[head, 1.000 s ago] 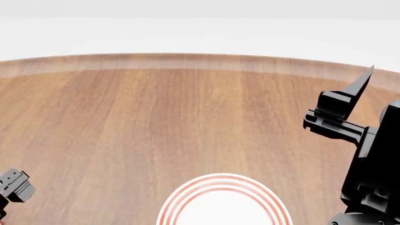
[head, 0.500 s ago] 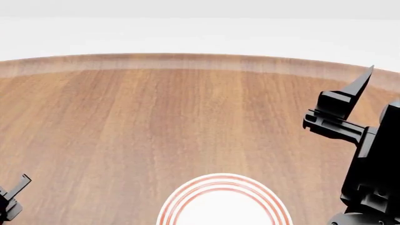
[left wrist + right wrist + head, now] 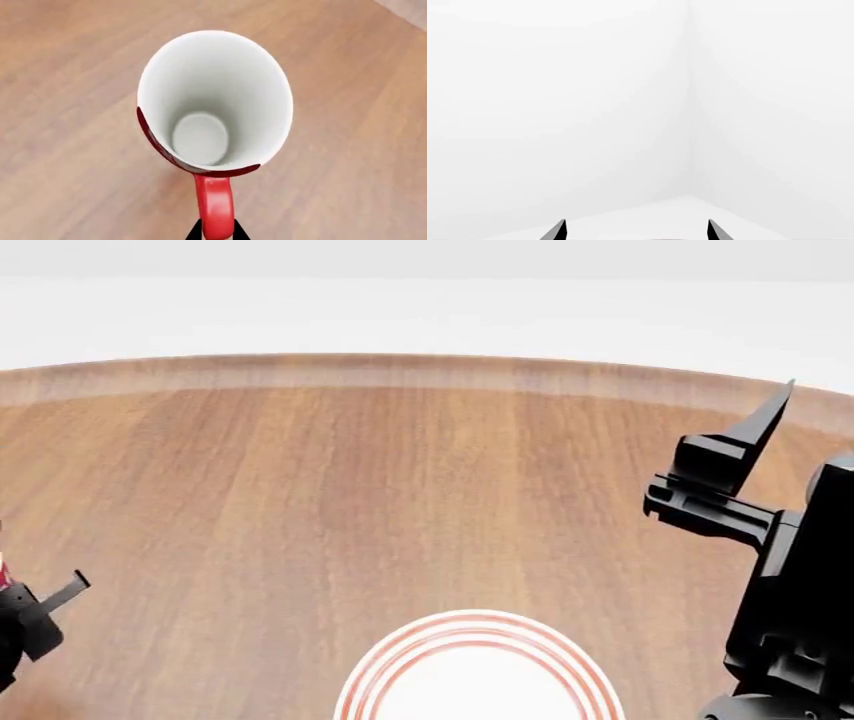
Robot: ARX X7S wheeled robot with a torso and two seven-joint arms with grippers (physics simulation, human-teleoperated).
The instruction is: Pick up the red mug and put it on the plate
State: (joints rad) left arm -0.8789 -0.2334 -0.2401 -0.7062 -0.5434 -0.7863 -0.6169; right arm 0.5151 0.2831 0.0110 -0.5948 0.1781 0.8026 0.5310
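Note:
The red mug [image 3: 215, 107] fills the left wrist view, seen from above its white inside, over the wooden table. Its red handle [image 3: 215, 205] runs back between the two dark fingertips of my left gripper [image 3: 217, 232], which is shut on it. In the head view that gripper [image 3: 40, 605] is at the far left edge, with only a red sliver of the mug beside it. The plate [image 3: 400, 665], white with red rings, lies at the bottom centre, half cut off. My right gripper [image 3: 727, 455] is held up at the right, open and empty.
The round wooden table [image 3: 400, 470] stretches to its far edge against a white background. The right wrist view shows only white walls past the right gripper's [image 3: 636, 229] spread tips. No other object shows.
In the head view my left gripper has risen along the left edge, and a red sliver of the mug now shows there. The right arm and the plate have not moved.

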